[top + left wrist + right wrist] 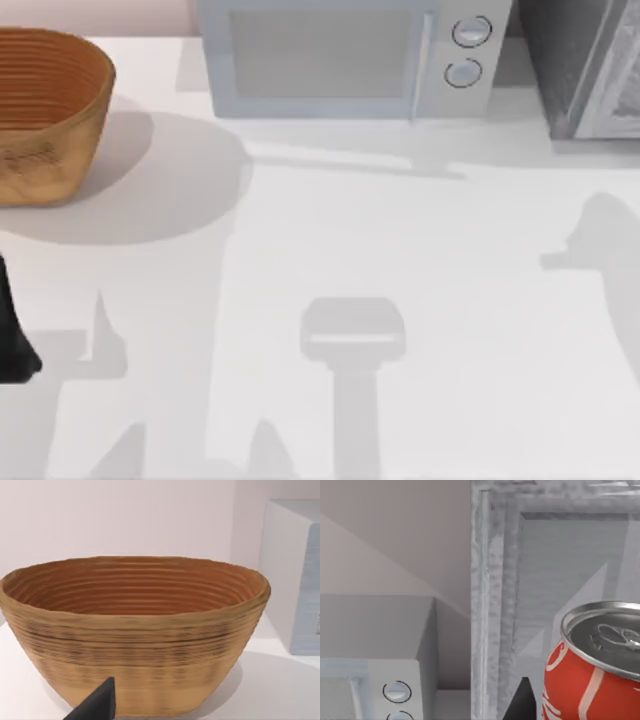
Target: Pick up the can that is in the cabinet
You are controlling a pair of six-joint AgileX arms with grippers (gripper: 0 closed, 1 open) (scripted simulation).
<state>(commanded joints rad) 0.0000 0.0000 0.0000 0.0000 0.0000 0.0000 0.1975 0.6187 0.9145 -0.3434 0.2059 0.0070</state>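
The can (592, 667) is red with white marks and a silvery round top, and it stands upright, very close in the right wrist view. Right behind it is the cabinet (492, 600) with its pale, speckled grey frame and a smooth grey panel. A dark tip of my right gripper (522, 700) rises just beside the can's side. I cannot tell whether it touches the can. In the top view the cabinet (585, 65) stands at the far right corner. My left arm (12, 330) is parked at the table's left edge, and its gripper (100, 705) points at the basket.
A woven brown basket (45, 110) sits at the far left; the left wrist view has its rim (135, 610) close up. A light blue-grey microwave (340, 55) with two round knobs stands at the back centre, left of the cabinet. Arm shadows lie on the white table (400, 230).
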